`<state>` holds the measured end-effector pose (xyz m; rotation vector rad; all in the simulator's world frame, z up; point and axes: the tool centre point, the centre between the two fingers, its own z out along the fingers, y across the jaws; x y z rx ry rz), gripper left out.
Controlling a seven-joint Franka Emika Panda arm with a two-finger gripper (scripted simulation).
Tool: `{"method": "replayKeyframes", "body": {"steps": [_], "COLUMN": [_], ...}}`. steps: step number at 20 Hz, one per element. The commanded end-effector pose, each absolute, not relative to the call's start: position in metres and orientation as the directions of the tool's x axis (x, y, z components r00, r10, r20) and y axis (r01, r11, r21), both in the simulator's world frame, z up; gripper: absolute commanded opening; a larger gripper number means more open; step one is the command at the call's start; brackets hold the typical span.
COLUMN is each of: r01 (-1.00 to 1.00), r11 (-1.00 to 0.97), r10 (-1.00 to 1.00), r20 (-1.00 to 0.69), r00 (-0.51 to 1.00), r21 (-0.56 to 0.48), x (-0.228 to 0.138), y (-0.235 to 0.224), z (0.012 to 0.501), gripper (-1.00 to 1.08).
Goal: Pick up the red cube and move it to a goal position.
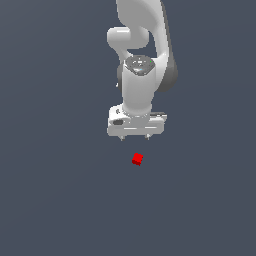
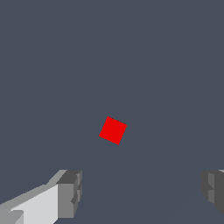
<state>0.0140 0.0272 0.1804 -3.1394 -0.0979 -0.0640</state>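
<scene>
The red cube [image 1: 137, 159] is a tiny bright red block lying on the dark grey surface, a little in front of the arm in the exterior view. It also shows in the wrist view [image 2: 113, 130], turned at an angle. My white gripper [image 1: 135, 138] hangs above and behind the cube, not touching it. Its two fingertips [image 1: 123, 138] are short stubs set wide apart. In the wrist view the gripper [image 2: 142, 192] is open and empty, with one grey finger pad [image 2: 70, 192] and the other at the frame's edge, the cube lying beyond the gap.
The dark grey surface [image 1: 50, 200] stretches flat on all sides. The white arm [image 1: 142, 60] rises behind the gripper in the exterior view. No goal marker shows.
</scene>
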Motion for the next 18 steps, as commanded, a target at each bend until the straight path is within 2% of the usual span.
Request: {"method": "replayKeyframes", "body": {"steps": [1, 10, 18], "r01": [0.062, 0.011, -0.125], "r11": [-0.998, -1.000, -0.992], "r10": [0.062, 0.011, -0.125], "r20": [0.041, 0.036, 0.023], "r00": [0.997, 0.999, 0.992], "r21": [0.001, 0.001, 0.001], "x": [0.014, 0.015, 0.020], "y": [0.027, 0.030, 0.036], "z": [0.180, 0.161, 0.108], "gripper": [1.00, 1.00, 1.00]}}
